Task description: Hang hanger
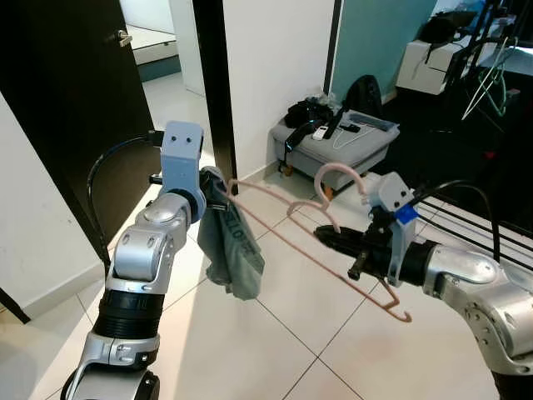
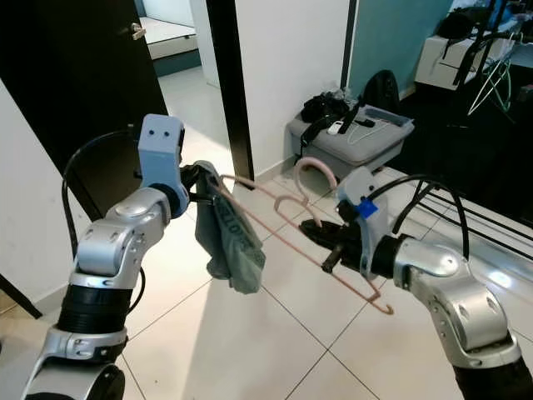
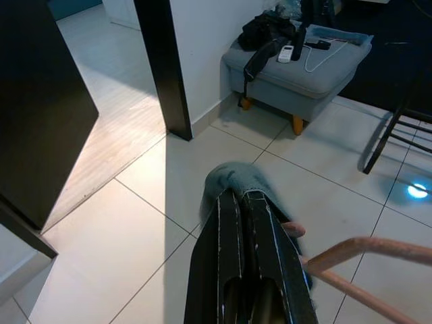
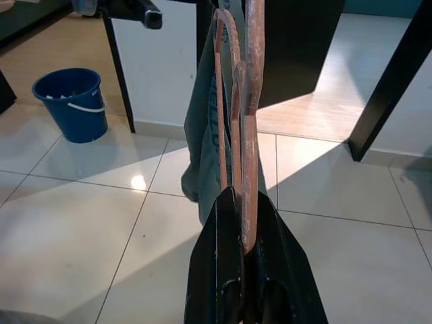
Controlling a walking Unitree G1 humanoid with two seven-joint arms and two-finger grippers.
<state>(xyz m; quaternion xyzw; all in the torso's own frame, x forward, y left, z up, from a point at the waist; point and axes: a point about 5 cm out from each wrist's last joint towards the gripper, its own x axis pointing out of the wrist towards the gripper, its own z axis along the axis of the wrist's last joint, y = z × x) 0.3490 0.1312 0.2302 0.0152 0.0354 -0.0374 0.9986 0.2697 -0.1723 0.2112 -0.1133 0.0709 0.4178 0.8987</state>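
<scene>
Left eye view shows both arms raised over a pale tiled floor (image 1: 275,333), carrying a pink hanger (image 1: 333,267) stretched between them. The right gripper (image 1: 329,237) has its two black fingers pinched together on the hanger's upper bar, near the neck below the hook; in the right wrist view the pink bar runs up from between the closed fingers (image 4: 233,256). The left gripper (image 1: 218,185) is clamped narrow on a grey-green garment (image 1: 229,246) bunched at the hanger's far shoulder, the cloth hanging loose below it, clear of the floor. The hanger's other shoulder end curls free just beside the right forearm. Beneath and between the arms the tiles lie open. Beyond the left gripper stands a black door frame (image 1: 218,92) at a white wall's edge, with a dark open door (image 1: 75,100) to its left and a lit passage between. Farther ahead, a grey padded stool (image 1: 333,146) holds bags, a remote and cables. To the right, thin dark rails of a drying rack (image 1: 475,221) cross close behind the right arm.
</scene>
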